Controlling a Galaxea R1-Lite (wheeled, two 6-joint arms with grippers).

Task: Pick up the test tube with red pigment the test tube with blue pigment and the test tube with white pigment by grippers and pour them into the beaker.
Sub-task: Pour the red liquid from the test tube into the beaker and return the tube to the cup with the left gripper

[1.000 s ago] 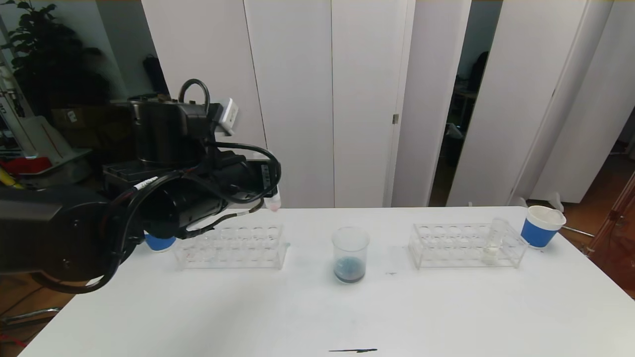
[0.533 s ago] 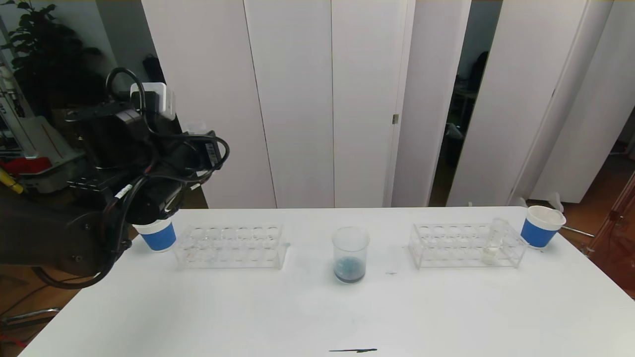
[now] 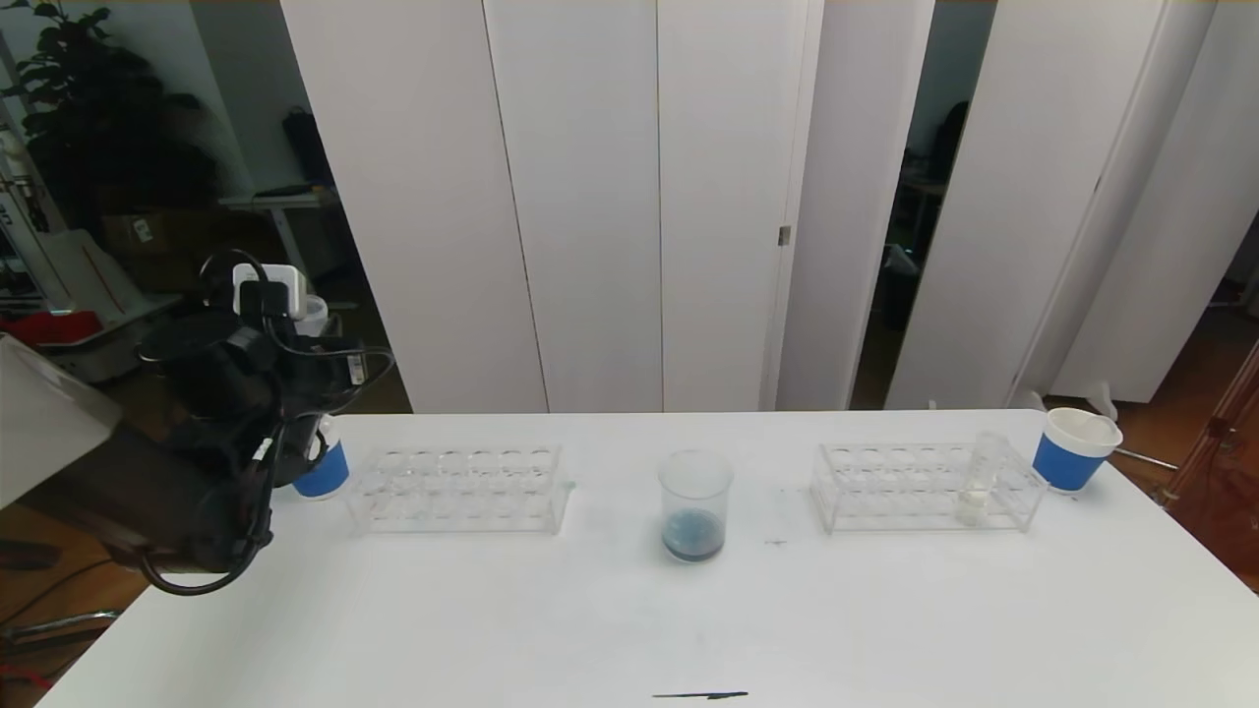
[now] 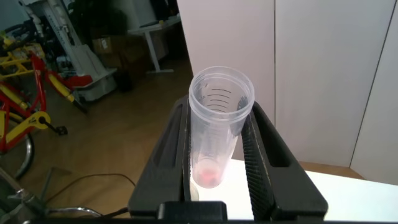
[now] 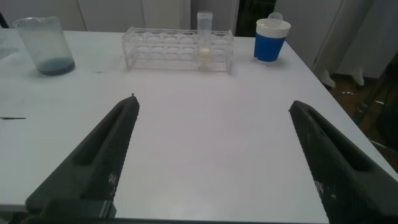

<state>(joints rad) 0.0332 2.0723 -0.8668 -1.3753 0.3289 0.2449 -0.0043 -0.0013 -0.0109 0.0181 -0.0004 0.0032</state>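
Observation:
My left gripper is at the table's far left, just above the left blue paper cup. In the left wrist view it is shut on a clear test tube that holds only a red trace at its bottom. The beaker stands at the table's middle with dark blue liquid in it; it also shows in the right wrist view. The test tube with white pigment stands in the right rack and shows in the right wrist view too. The blue-pigment tube stands in the right blue paper cup. My right gripper is open and empty above the table.
An empty clear rack sits left of the beaker. A second blue paper cup stands at the far right corner. A thin dark mark lies at the front edge.
My left arm has swung left and down with the tube, from above the left rack to over the left blue cup.

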